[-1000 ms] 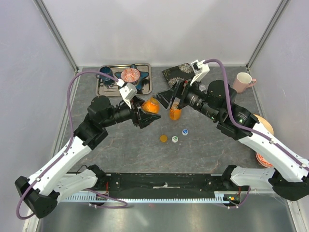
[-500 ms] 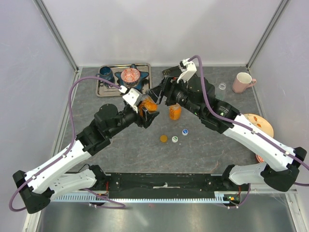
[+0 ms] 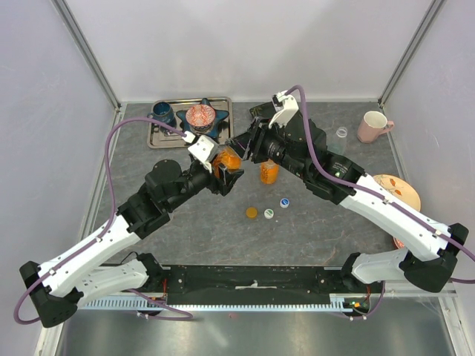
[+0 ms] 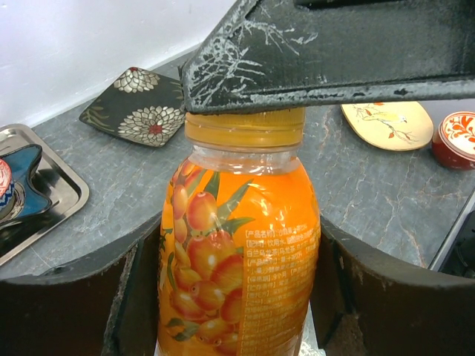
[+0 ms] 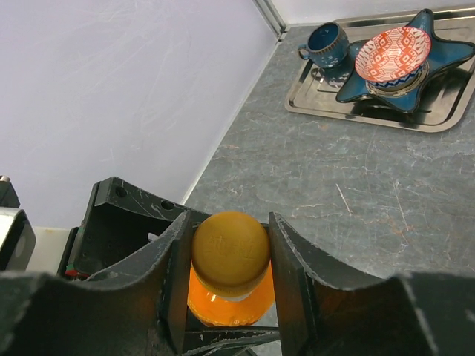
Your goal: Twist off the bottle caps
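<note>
An orange juice bottle [image 4: 237, 222] with a fruit label is held off the table, my left gripper [image 4: 237, 289] shut on its body. In the top view this bottle [image 3: 229, 161] tilts toward the right arm. Its orange cap [image 5: 230, 251] sits squeezed between the two fingers of my right gripper [image 5: 230, 256], which is shut on it; one right finger [image 4: 326, 52] covers the cap's top in the left wrist view. A second orange bottle [image 3: 268, 172] stands alone on the table. Three loose caps lie in front of it: orange [image 3: 252, 213], green [image 3: 269, 213], blue [image 3: 284, 202].
A metal tray [image 3: 159, 137] at the back left carries a blue mug, a star dish and a red patterned bowl. A dark floral plate [image 3: 271, 111] lies behind the right gripper. A pink mug [image 3: 373, 124], a small clear cup [image 3: 341, 133] and a painted plate [image 3: 407, 191] sit at the right.
My right gripper has moved slightly left at the held bottle and shut on its cap. The left arm shifted the bottle slightly toward the back left.
</note>
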### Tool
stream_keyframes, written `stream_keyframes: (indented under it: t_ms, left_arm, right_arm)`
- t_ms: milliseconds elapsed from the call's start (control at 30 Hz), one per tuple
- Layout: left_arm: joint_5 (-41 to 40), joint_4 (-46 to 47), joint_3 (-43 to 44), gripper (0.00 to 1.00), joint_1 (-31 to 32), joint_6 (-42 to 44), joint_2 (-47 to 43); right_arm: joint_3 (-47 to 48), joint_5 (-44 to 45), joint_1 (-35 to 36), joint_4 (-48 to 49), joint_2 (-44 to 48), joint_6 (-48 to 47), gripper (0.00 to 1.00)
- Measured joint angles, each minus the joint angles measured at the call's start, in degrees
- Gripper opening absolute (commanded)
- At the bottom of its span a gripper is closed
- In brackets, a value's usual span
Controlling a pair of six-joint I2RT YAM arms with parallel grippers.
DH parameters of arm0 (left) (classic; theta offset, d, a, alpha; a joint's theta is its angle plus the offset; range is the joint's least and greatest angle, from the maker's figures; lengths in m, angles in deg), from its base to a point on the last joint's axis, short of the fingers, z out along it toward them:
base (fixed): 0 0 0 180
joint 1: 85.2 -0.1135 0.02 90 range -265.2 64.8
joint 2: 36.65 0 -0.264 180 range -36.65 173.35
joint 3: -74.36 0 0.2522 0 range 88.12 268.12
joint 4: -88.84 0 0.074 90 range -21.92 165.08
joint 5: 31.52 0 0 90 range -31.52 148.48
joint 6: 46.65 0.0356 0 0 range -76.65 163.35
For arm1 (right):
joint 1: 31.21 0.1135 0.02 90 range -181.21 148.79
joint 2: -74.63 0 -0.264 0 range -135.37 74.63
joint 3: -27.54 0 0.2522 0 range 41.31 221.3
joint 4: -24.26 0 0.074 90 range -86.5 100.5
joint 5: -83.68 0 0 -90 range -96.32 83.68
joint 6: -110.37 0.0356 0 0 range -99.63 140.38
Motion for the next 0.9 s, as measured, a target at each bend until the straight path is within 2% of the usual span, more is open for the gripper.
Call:
stream_keyframes:
  t_ms: [33, 100, 267, 367, 467, 600, 733, 900]
  left_arm:
    - [0.0, 0.0, 0.0, 0.49, 0.0, 0.0, 0.0]
    - [0.0, 0.0, 0.0, 0.49, 0.0, 0.0, 0.0]
    - [1.4, 0.0, -0.3, 0.47, -0.2, 0.2, -0.4]
    - [6.9, -0.2, -0.9, 0.45, -1.8, 0.3, -1.3]
    - [17.4, 0.3, -0.6, 0.45, -4.7, -1.0, -1.5]
    - [35.6, 4.2, 0.6, 0.45, -8.7, -7.1, -0.4]
    - [53.1, 15.2, 0.9, 0.46, -11.1, -17.8, 2.4]
    - [68.5, 32.3, 0.9, 0.46, -11.8, -32.4, 6.8]
  right_arm:
    - [0.0, -0.2, 0.0, 0.0, 0.0, 0.0, 0.28]
    - [0.0, -0.8, -0.1, 0.2, 0.0, -0.5, 0.00]
    - [0.0, -3.5, -0.4, 0.4, 0.0, -2.6, 0.00]
    - [-0.2, -6.1, -0.4, 0.4, 0.4, -4.9, 0.00]
    - [-0.6, -9.7, -0.4, -0.1, 2.3, -7.9, 0.00]
    - [-0.9, -17.0, -0.5, -0.1, 6.3, -11.6, 0.00]
    - [-0.9, -25.7, -0.7, 1.2, 9.4, -15.4, 0.00]
    - [-1.4, -37.5, -0.9, 4.5, 11.0, -19.1, 0.00]
